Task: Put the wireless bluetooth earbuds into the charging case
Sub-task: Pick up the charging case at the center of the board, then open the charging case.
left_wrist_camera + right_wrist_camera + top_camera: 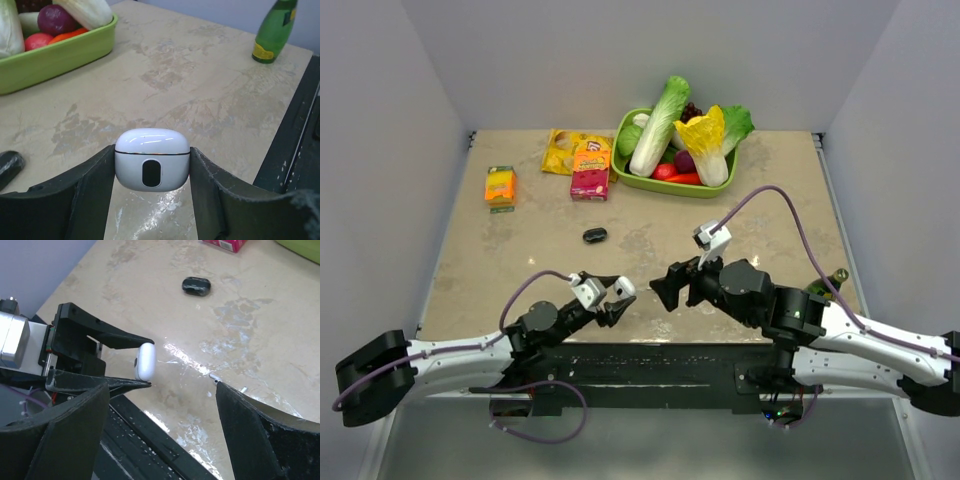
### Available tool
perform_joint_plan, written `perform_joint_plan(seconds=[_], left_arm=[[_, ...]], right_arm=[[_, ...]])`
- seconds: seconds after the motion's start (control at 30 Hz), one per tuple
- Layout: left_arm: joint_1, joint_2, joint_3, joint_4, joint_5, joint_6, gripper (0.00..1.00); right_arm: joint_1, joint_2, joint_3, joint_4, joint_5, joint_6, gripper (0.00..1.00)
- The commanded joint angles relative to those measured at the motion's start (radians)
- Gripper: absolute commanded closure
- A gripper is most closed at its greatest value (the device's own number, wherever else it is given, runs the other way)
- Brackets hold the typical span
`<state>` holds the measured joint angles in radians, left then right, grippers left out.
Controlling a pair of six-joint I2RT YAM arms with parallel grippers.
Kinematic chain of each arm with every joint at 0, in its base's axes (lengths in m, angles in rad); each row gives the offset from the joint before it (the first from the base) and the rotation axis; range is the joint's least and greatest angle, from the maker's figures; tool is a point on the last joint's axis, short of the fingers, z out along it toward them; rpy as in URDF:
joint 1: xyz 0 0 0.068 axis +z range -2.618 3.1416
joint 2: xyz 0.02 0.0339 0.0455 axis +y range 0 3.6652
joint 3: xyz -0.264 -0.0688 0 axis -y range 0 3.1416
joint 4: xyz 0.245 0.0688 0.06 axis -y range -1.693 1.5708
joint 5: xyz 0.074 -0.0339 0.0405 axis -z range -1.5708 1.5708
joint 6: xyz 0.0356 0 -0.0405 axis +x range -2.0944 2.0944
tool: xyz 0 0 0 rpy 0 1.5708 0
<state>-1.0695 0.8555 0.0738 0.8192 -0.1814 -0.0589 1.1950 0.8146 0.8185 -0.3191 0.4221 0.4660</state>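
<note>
The charging case (152,159) is white and glossy with its lid closed. My left gripper (152,151) is shut on it, one finger on each side, and holds it well above the table near the front edge (624,288). The case also shows in the right wrist view (145,361). My right gripper (160,390) is open and empty, to the right of the case and facing it (658,289). Two tiny white earbuds (214,377) lie on the table by its right finger, the second one (243,389) half hidden behind that finger.
A green tray (638,183) of toy vegetables stands at the back. Snack boxes (590,170) and an orange box (501,186) lie at the back left. A small black object (595,236) lies mid-table. A green bottle (835,281) stands at the right. A black rail (150,432) runs along the near edge.
</note>
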Motion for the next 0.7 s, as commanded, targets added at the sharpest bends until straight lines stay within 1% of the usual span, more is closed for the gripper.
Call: perform_joint_plan(seconds=[0.0, 0.03, 0.17, 0.2, 0.33, 0.43, 0.67], left_arm=[[-0.006, 0.023, -0.043, 0.354, 0.158, 0.192, 1.00], [-0.007, 0.045, -0.043, 0.382, 0.167, 0.197, 1.00], [-0.007, 0.103, -0.046, 0.469, 0.177, 0.212, 1.00], [-0.007, 0.114, -0.042, 0.474, 0.203, 0.218, 1.00], [-0.007, 0.151, -0.011, 0.433, 0.207, 0.226, 1.00], [-0.007, 0.169, -0.008, 0.431, 0.198, 0.223, 1.00], [-0.020, 0.159, -0.020, 0.422, 0.192, 0.214, 1.00]], right_arm=[[-0.002, 0.026, 0.070, 0.011, -0.101, -0.009, 0.09], [-0.002, 0.041, 0.085, 0.000, -0.108, -0.007, 0.07], [-0.002, 0.122, 0.090, -0.040, -0.118, -0.009, 0.06], [-0.002, 0.127, 0.087, -0.040, -0.129, -0.004, 0.06], [-0.002, 0.101, 0.051, 0.009, -0.134, 0.019, 0.06], [-0.002, 0.103, 0.057, 0.028, -0.137, 0.019, 0.06], [-0.003, 0.195, 0.071, 0.034, -0.152, 0.017, 0.07]])
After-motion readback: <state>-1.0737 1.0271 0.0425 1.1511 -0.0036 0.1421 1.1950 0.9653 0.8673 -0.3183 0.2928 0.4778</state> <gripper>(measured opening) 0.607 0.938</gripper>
